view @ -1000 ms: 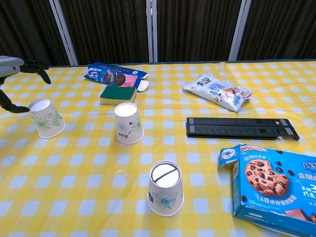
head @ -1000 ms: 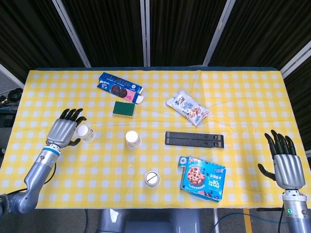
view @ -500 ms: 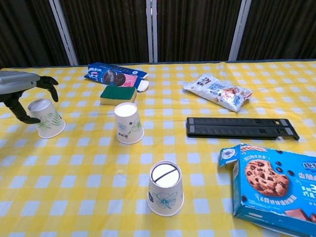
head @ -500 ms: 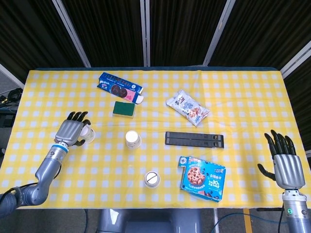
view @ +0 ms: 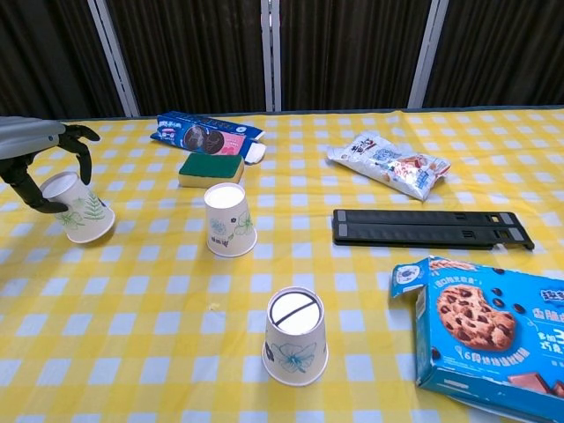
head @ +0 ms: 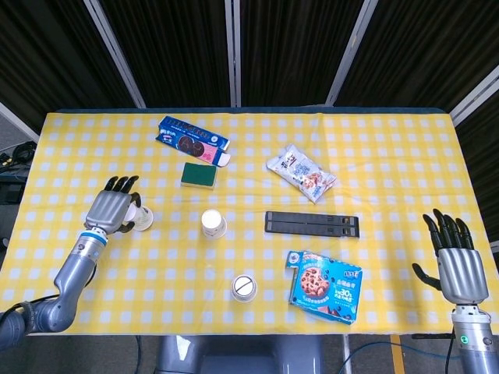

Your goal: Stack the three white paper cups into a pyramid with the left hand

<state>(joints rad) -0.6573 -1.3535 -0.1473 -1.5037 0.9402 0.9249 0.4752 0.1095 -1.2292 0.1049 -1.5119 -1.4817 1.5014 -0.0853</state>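
Observation:
Three white paper cups with a green flower print stand upside down on the yellow checked table (head: 374, 148). My left hand (head: 113, 210) (view: 35, 154) grips the left cup (head: 141, 217) (view: 77, 208), fingers over its top and thumb at its front; the cup is tilted with one side of its rim off the cloth. The middle cup (head: 212, 224) (view: 229, 218) stands alone to its right. The third cup (head: 244, 287) (view: 296, 337) stands near the front edge. My right hand (head: 456, 261) hangs open at the far right, holding nothing.
A green sponge (head: 199, 174) (view: 211, 168) and a blue biscuit box (head: 191, 139) (view: 207, 134) lie behind the cups. A black strip (head: 312, 225) (view: 432, 228), a snack bag (head: 301, 173) (view: 388, 164) and an open cookie box (head: 323, 284) (view: 489, 330) lie to the right.
My left hand has lowered a little and closed around the left cup, which now tilts off the cloth. The right hand has barely moved.

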